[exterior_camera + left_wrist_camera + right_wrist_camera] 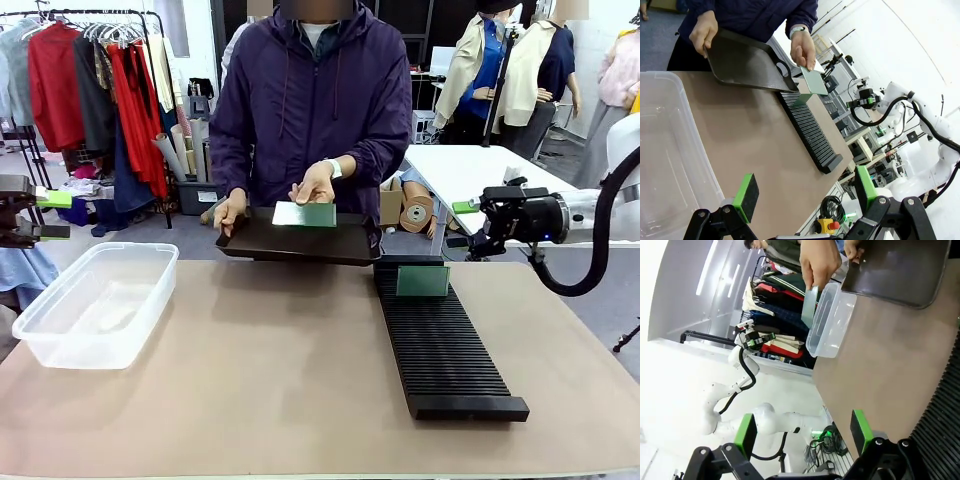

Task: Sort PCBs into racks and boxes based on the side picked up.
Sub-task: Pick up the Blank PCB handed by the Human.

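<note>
The broad tan desk (pixel 250 390) carries the long black rack (pixel 445 350) right of centre in the front view and the clear tub (pixel 95 305) at the left, with nothing visible inside it. At the top middle of the frame a person steadies a dark tray (pixel 300 242) over the desk's far edge with one hand (pixel 230 210). The other hand (pixel 315 186) tips up the held board (pixel 305 214), whose lighter face seems turned toward the robot. The standing board (pixel 422 281) sits upright in the rack's far slots, just below the tray's right corner. The left claw (pixel 804 194) hangs at the left edge of the front view, beyond the tub. The right claw (pixel 802 431) hangs at the upper right, past the rack's far end. Both are spread wide and hold nothing. The step looks like a handover, and a clean take would have the nearer claw come in level with the board. Its pads should close across the two faces at the free end, well clear of the person's fingertips (a thin board pinched at a corner is likely to twist). A board bound for the rack should be kept upright and lined up with an empty slot beside the standing one. A board bound for the tub should be let go low inside it.
</note>
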Controlling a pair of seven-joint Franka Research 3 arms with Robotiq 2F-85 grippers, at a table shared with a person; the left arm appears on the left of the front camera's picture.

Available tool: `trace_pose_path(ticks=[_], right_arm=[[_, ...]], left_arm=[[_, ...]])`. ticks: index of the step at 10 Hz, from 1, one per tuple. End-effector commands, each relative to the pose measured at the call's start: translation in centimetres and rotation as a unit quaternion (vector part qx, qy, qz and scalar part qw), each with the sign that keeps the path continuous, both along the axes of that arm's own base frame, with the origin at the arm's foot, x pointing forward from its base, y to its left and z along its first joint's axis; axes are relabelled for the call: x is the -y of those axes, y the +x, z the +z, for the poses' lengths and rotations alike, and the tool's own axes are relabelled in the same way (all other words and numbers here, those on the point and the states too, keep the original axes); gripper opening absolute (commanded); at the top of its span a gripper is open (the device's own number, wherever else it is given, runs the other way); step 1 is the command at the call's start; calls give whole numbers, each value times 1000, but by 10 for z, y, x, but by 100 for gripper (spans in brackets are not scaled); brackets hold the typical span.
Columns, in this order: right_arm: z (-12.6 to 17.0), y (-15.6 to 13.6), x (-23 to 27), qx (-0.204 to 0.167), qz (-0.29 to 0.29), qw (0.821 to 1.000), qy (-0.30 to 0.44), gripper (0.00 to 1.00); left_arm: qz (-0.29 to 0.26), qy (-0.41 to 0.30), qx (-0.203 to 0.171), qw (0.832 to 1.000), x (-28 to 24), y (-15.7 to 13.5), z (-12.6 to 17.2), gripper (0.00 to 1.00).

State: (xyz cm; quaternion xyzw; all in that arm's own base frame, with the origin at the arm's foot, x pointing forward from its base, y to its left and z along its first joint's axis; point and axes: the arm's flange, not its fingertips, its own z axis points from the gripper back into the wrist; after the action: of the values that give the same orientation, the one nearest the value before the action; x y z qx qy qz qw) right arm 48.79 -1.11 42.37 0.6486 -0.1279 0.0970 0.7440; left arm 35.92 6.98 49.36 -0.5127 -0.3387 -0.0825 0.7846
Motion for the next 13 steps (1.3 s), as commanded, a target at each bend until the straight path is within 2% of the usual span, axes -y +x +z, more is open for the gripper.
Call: trace_pose_path(ticks=[1,13], right_arm=[[-4,4,0,-1,1,1000,-6,100],[-4,4,0,-1,1,1000,-6,100]], left_arm=[[-2,-6,3,1000,0,-2,1,100],[-2,-6,3,1000,0,-2,1,100]])
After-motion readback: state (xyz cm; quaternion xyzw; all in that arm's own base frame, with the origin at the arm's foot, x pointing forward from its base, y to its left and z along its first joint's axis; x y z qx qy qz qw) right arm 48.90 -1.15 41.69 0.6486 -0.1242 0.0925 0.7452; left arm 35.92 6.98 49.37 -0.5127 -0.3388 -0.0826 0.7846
